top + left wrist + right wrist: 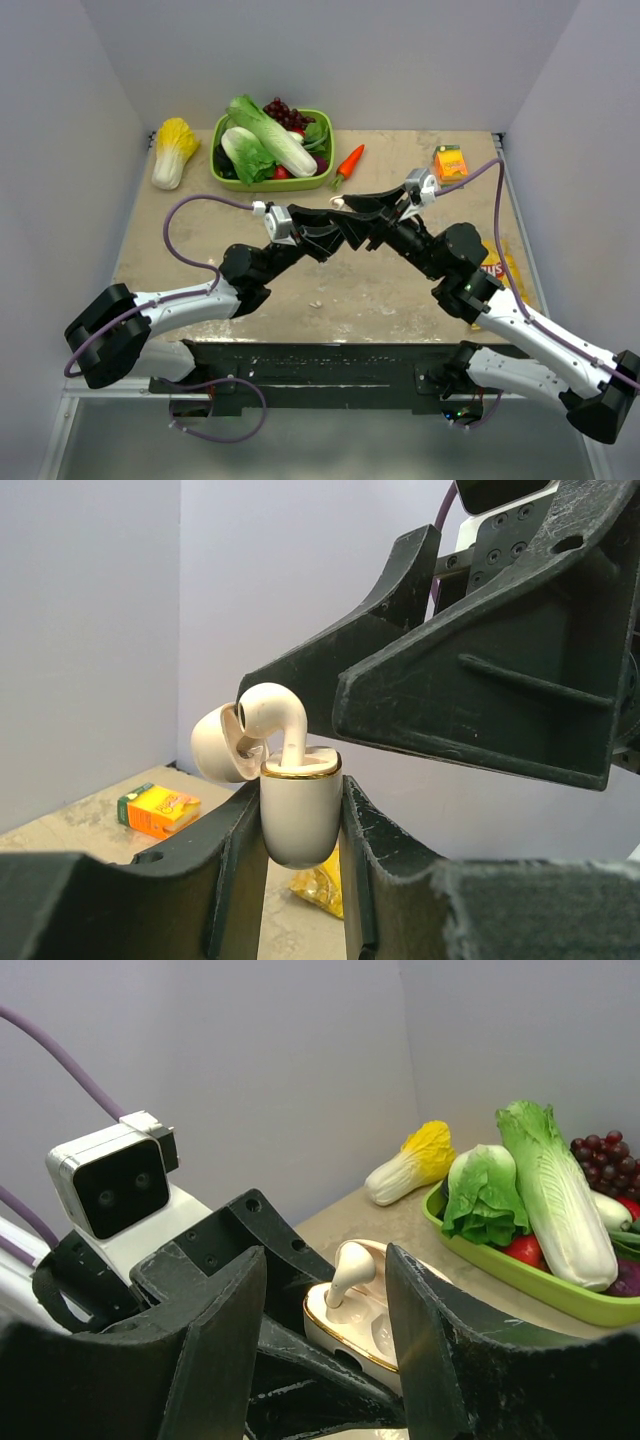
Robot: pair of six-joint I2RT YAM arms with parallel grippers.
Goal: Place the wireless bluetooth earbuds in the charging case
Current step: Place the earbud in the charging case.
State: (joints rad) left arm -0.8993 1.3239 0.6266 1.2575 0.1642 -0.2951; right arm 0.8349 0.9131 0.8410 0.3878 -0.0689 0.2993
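The left gripper (300, 842) is closed on the charging case (298, 815), which is clamped upright between the two black fingers (235, 865) and held up above the desk, over its middle. The case's lid (222, 745) is hinged open to one side. One of the wireless bluetooth earbuds (275, 712) is seated stem-down in the case, with its rounded head standing above the gold rim.

The right gripper (322, 1272) is open. Its fingers (215, 1345) are set on either side of the earbud and the case, and in the right wrist view a gap is seen on each side, so nothing is gripped by it. Whether a fingertip brushes the earbud's head cannot be told from the left wrist view.

From above, the two grippers are seen meeting tip to tip, with only a pale sliver of the case showing between them.

The desk (400, 290) is a tan, mottled surface enclosed by plain pale walls. At the far edge a green tray (268, 185) is filled with vegetables and grapes. A yellow cabbage (173, 150) lies near the far left corner, and a carrot (349, 163) lies just right of the tray. An orange carton (450, 162) lies near the far right corner. A yellow packet (497, 268) lies along the right edge, partly covered by the right arm.
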